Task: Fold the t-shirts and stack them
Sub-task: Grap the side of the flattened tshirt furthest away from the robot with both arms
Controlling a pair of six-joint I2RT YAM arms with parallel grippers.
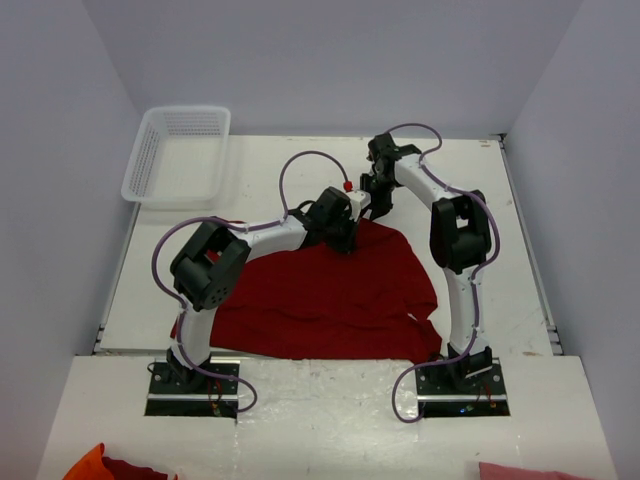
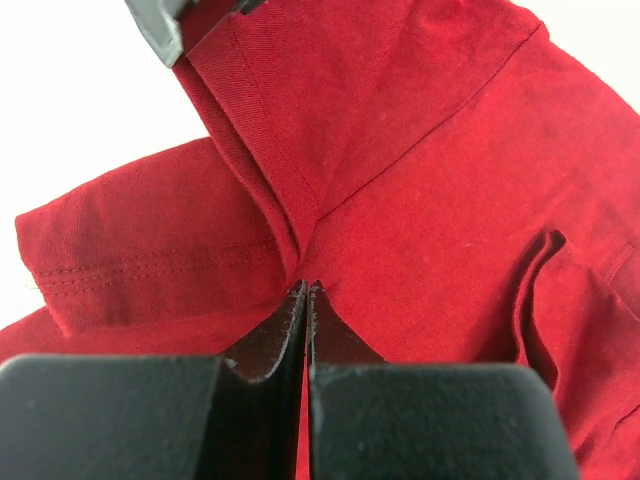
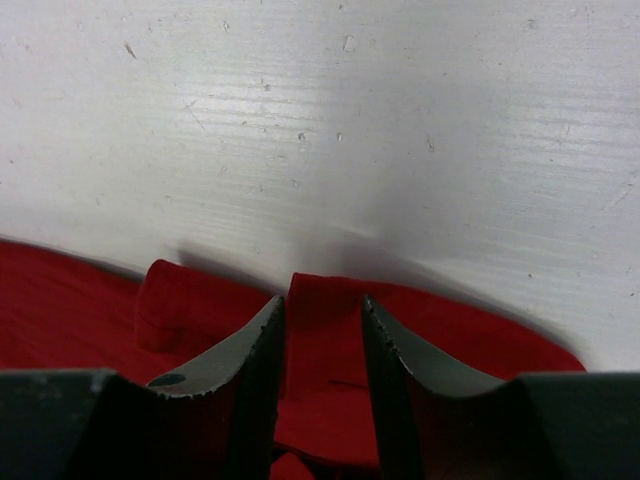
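Cloth fills the lower middle of the overhead view: the dark red t-shirt (image 1: 330, 300) lies spread on the white table (image 1: 500, 220), its near edge close to the arm bases. Your left gripper (image 1: 342, 238) sits at the shirt's far edge, near the centre of the frame, clenched tight. In its wrist view the cloth puckers right at the closed tips, so it reads as a pinch on the shirt. Your right gripper (image 1: 376, 205) is just beside it, up and to the right. Its fingers stand partly apart with a ridge of red cloth between them; you cannot tell whether they press it. Its grey finger (image 2: 155, 30) shows at the upper left of the left wrist view, with a raised fold running up to it. The left arm's elbow hides the shirt's left part from above. At upper left a white mesh basket (image 1: 140, 170) rests a small gap away from the shirt. Purple cables (image 1: 300, 160) loop over both arms. At the bottom edge, orange cloth (image 1: 95, 465) and pink cloth (image 1: 525, 470) peek in.
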